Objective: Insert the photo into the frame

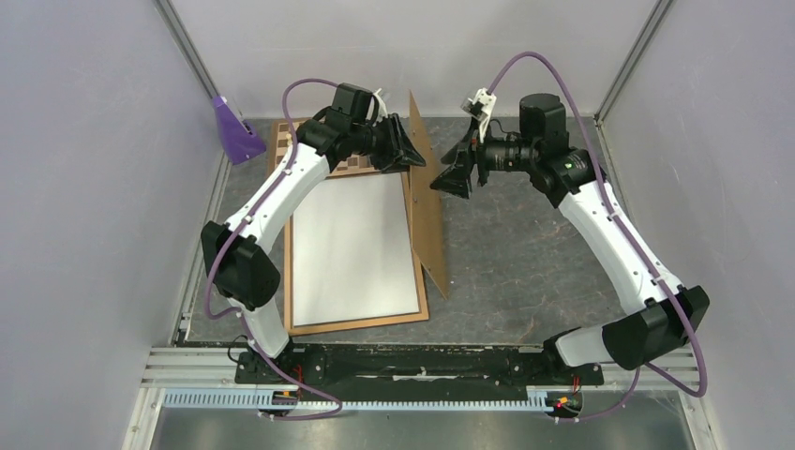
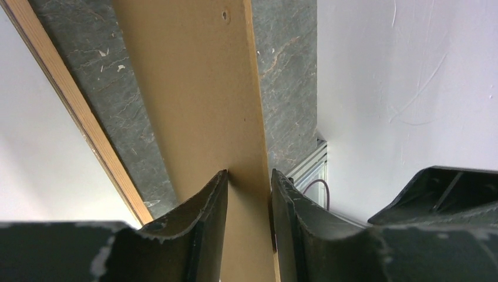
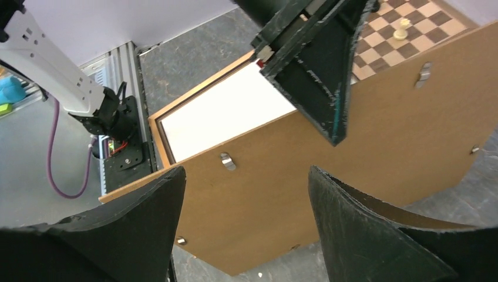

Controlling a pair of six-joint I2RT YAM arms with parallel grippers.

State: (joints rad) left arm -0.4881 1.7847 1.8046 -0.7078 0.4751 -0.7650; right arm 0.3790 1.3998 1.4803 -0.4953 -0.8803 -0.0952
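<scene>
The frame [image 1: 361,322] lies flat on the table, its light wood back up. The photo [image 1: 356,248] rests inside it, plain white back showing. A plain brown backing board [image 1: 427,216] stands tilted on its long edge along the frame's right side. My left gripper [image 1: 410,150] is at the board's far top edge, one finger on each face, not yet shut on it. The left wrist view shows the board [image 2: 199,88] inside the gap in that gripper [image 2: 249,176]. My right gripper [image 1: 448,178] hangs open just right of the board [image 3: 352,158], touching nothing. The photo [image 3: 217,117] shows behind the board.
A chessboard [image 1: 352,164] lies at the frame's far end, partly under my left arm, with a small white piece [image 3: 402,26] on it. A purple object [image 1: 234,131] sits in the back left corner. Walls close the table on three sides.
</scene>
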